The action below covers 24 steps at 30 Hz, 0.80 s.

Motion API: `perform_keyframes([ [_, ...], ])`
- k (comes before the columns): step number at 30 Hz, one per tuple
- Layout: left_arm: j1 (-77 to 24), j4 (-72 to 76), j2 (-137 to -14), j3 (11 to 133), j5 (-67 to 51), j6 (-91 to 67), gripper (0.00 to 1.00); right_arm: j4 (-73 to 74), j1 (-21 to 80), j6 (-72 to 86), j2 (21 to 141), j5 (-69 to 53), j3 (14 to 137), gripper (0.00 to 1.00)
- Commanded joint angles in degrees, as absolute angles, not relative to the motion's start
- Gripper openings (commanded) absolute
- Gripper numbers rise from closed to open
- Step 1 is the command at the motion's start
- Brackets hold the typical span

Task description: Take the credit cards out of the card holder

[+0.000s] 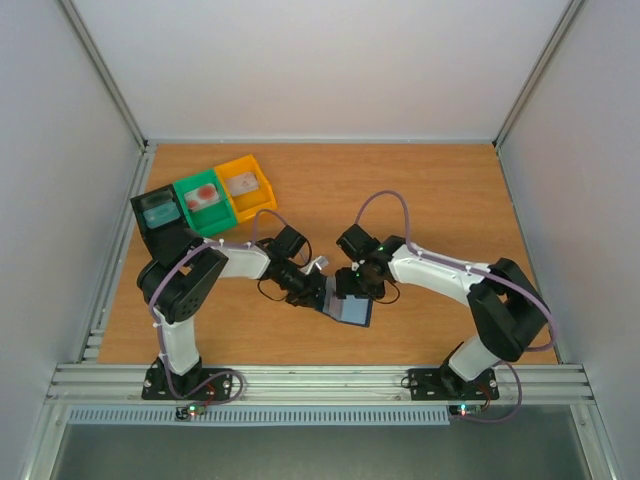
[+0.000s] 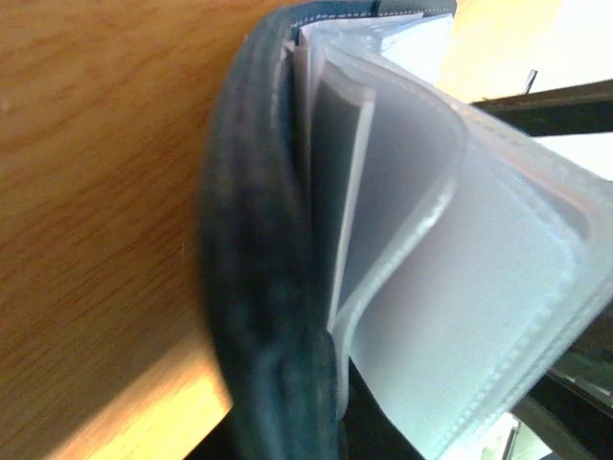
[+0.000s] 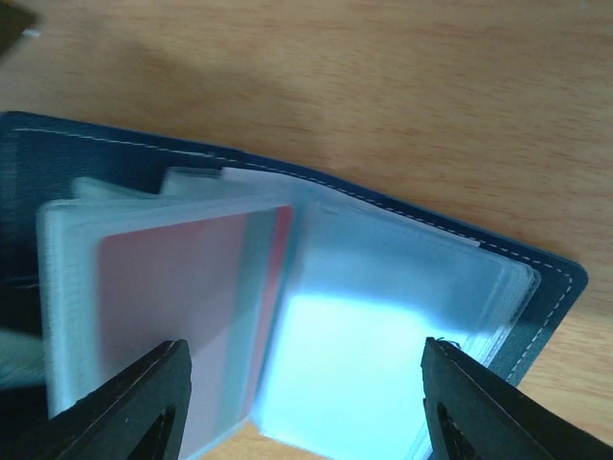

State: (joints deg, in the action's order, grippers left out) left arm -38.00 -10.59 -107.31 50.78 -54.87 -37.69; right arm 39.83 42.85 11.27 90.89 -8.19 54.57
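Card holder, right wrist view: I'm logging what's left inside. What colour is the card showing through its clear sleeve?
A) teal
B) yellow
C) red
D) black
C: a red card shows through a clear sleeve of the open card holder.

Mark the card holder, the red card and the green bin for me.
card holder point(image 3: 57, 158): right wrist view, navy cover's left part.
red card point(image 3: 172, 287): right wrist view, face behind clear sleeve.
green bin point(image 1: 213, 222): top external view, front wall.
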Motion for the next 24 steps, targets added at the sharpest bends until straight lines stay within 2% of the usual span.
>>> perform_keyframes([
  [1, -38.3, -8.9, -108.7, 51.5, -56.2, -37.1, 0.0, 35.8, 43.2, 10.9, 83.7, -10.0, 53.5, 0.66],
  [9, -38.3, -8.8, -108.7, 51.5, -56.1, -37.1, 0.0, 35.3, 43.1, 12.2, 80.8, -10.6, 53.8, 0.66],
  [14, -38.3, -8.9, -108.7, 51.5, -56.1, -37.0, 0.0, 37.2, 43.1, 12.5, 83.0, -10.2, 54.3, 0.55],
  [17, -38.3, -8.8, -108.8, 51.5, -56.1, -37.1, 0.0, 34.9, 43.3, 12.5, 84.6, -14.0, 55.6, 0.59],
  [21, -38.3, -8.9, -108.8, 51.5, -56.2, -37.0, 0.0, 36.8, 44.4, 11.0, 87.1, -12.6, 58.9, 0.61],
  [24, -38.3, -8.9, -108.8, 51.5, -56.2, -37.0, 0.0, 39.3, 44.4, 11.6, 88.6, -9.4, 58.8, 0.53],
])
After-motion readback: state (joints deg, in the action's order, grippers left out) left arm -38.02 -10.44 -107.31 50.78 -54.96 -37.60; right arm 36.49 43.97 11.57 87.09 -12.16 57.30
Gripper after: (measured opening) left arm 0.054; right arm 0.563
